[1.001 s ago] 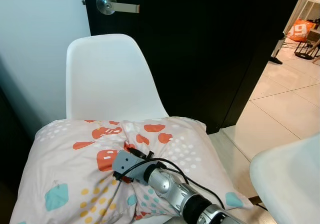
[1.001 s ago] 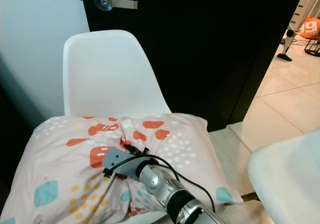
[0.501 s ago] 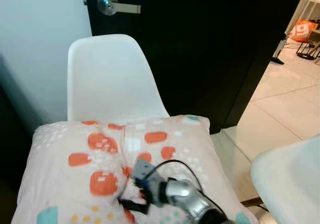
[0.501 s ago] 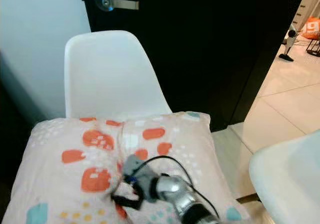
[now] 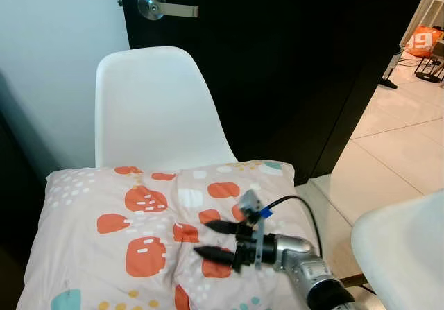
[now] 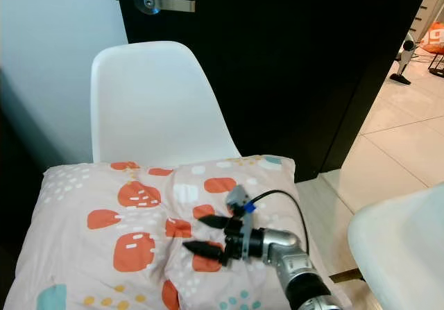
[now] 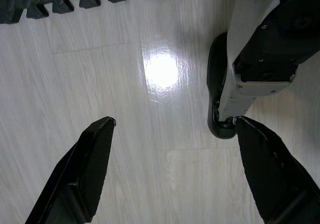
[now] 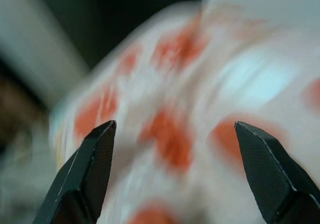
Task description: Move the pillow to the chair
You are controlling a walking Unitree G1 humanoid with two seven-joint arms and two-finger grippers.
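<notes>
Dark door and pale wall fill the background, with the white chair standing in front of them at upper left of centre in the head views.

So, starting at the right gripper: its two black fingers are spread apart with nothing between them, hovering just over the pillow in the lower middle of the frame. The right wrist view is blurry but shows the same thing, fabric with orange patches beyond wide-open tips. The left gripper hangs idle over pale wood floor, fingers wide too, next to the robot's own foot.

The pillow sits across the bottom of the frame, apparently on the chair's seat, up against the backrest. Looks done to me, or nearly.

Handling-wise I'd guess it's light, squishy and not fragile. It'll sag if held by a corner, so pinch a fold of fabric near the middle crease or take an edge.

Its long axis runs left to right across the frame, the flat patterned face up.
</notes>
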